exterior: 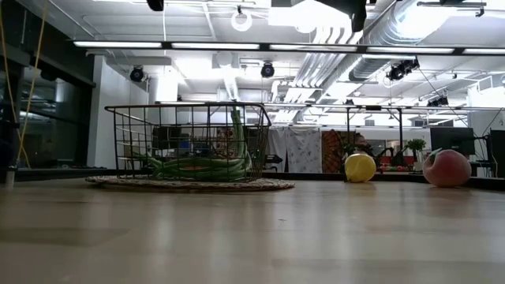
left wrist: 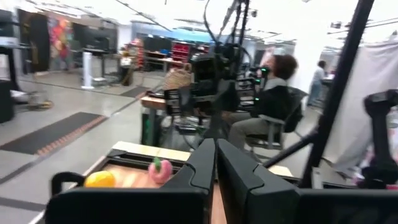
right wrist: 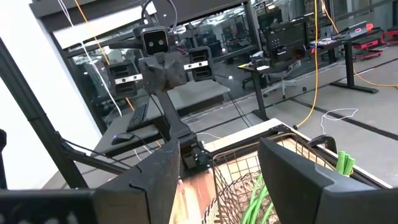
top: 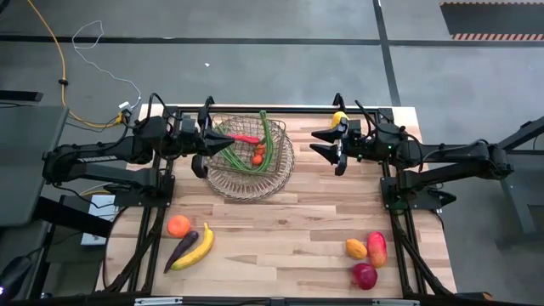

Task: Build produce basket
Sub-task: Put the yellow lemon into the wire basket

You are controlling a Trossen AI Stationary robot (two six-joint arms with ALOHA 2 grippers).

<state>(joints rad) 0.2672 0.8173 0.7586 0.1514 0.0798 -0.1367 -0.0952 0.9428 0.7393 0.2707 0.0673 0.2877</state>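
Observation:
The wire mesh basket (top: 251,161) stands at the table's far middle on a flat round woven base (exterior: 189,184). Long green beans (top: 268,140), a red chilli (top: 246,138) and small orange-red pieces (top: 257,155) lie in it. It also shows in the right wrist view (right wrist: 249,174). My left gripper (top: 219,140) hangs shut above the basket's left rim, holding nothing. My right gripper (top: 320,144) is open and empty, above the table to the right of the basket, pointing at it. The lemon (top: 340,118) lies on the table at the far right.
An orange (top: 178,225), a purple eggplant (top: 180,251) and a banana (top: 197,247) lie near the front left. An orange fruit (top: 355,248), a red-yellow fruit (top: 376,248) and a red apple (top: 364,275) lie at the front right. Bare wood lies between them.

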